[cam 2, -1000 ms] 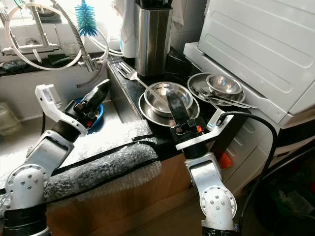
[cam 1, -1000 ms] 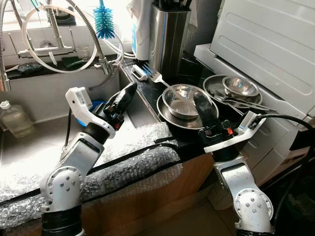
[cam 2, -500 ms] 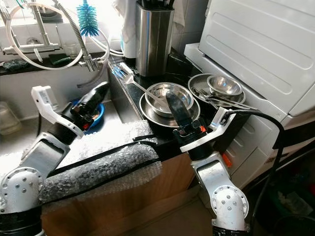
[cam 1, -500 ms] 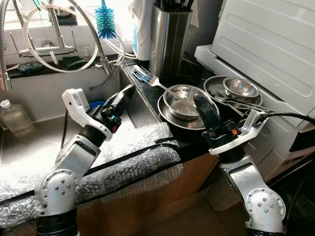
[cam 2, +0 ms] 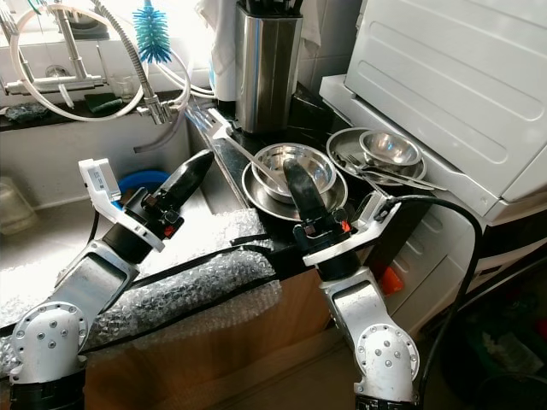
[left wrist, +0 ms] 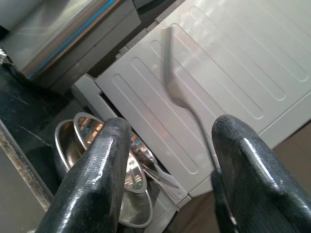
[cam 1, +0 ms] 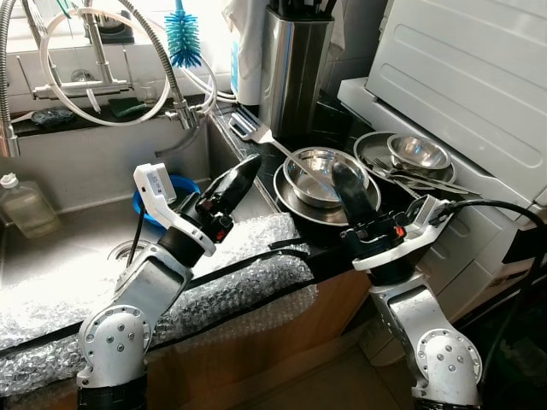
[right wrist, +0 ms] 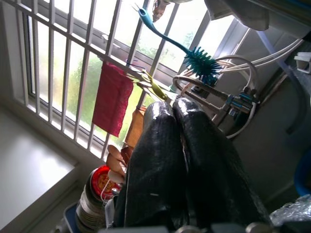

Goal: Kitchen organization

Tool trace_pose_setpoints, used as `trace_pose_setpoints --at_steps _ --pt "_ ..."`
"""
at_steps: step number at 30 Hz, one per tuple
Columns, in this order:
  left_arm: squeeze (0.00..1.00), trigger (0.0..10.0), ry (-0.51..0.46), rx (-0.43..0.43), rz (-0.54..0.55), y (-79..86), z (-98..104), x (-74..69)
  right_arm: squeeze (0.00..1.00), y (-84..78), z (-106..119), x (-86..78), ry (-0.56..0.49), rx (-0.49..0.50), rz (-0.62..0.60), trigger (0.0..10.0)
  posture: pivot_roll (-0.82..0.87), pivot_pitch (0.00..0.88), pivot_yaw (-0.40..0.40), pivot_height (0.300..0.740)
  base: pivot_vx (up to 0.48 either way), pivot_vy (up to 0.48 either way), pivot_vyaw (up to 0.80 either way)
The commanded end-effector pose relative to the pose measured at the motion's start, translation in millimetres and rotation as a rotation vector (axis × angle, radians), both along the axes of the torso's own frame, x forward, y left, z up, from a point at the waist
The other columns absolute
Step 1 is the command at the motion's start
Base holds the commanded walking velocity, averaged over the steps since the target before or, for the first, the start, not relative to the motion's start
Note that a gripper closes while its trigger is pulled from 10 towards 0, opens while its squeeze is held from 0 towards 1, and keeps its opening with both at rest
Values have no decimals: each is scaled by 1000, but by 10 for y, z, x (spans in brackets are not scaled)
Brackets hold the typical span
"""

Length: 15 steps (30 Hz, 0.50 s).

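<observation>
Left eye view puts the left gripper (cam 1: 244,167) at centre-left of the frame, raised over the edge between the steel sink (cam 1: 60,248) and the black counter (cam 1: 325,120), its tip aimed toward the dishes. Left wrist view shows its two black fingers (left wrist: 95,170) spread well apart with nothing clamped between them; a blurred fork (left wrist: 170,73) shows in the gap, further off. The right gripper (cam 1: 346,184) stands at centre-right, fingers pointing up and pressed together, closed on the fork's handle; the right wrist view (right wrist: 182,160) shows them against the barred window (right wrist: 73,63). It hangs just in front of a steel bowl (cam 1: 312,166) nested in a wider steel pan (cam 1: 291,201). The fork is held up by its handle over that bowl, its tines toward the upper middle, beside the steel knife block (cam 1: 295,64). To the right, a smaller bowl (cam 1: 419,149) sits in another dish with cutlery (cam 1: 427,179), below the white appliance (cam 1: 470,77). Bubble wrap (cam 1: 239,273) covers the counter edge in the lower left, a blue bottle brush (cam 1: 182,38) hangs at the top, and a blue bowl (cam 1: 179,184) lies in the sink.
</observation>
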State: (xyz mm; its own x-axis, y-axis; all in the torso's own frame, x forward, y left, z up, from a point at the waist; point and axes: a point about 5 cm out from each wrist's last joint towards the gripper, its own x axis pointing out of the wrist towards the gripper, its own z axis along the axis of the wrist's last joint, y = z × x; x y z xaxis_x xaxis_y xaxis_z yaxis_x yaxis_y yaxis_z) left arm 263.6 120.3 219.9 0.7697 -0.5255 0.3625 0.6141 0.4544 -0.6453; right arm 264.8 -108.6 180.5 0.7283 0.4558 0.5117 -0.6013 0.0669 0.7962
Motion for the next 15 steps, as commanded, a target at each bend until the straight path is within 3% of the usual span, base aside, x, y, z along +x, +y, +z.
trace_pose_setpoints --at_steps 1,10,15 --pt "0 10000 -44 4 -33 -55 73 -52 0 34 -35 6 26 5 -16 10000 -28 0 -105 740 0 0 0" --pt "0 10000 -42 9 -39 -65 68 -57 0 53 -47 20 34 4 -25 10000 -28 0 -106 740 0 0 0" --pt "0 10000 -31 40 -48 -108 34 -79 0 207 -63 8 51 33 55 10000 -25 0 -111 740 0 0 0"
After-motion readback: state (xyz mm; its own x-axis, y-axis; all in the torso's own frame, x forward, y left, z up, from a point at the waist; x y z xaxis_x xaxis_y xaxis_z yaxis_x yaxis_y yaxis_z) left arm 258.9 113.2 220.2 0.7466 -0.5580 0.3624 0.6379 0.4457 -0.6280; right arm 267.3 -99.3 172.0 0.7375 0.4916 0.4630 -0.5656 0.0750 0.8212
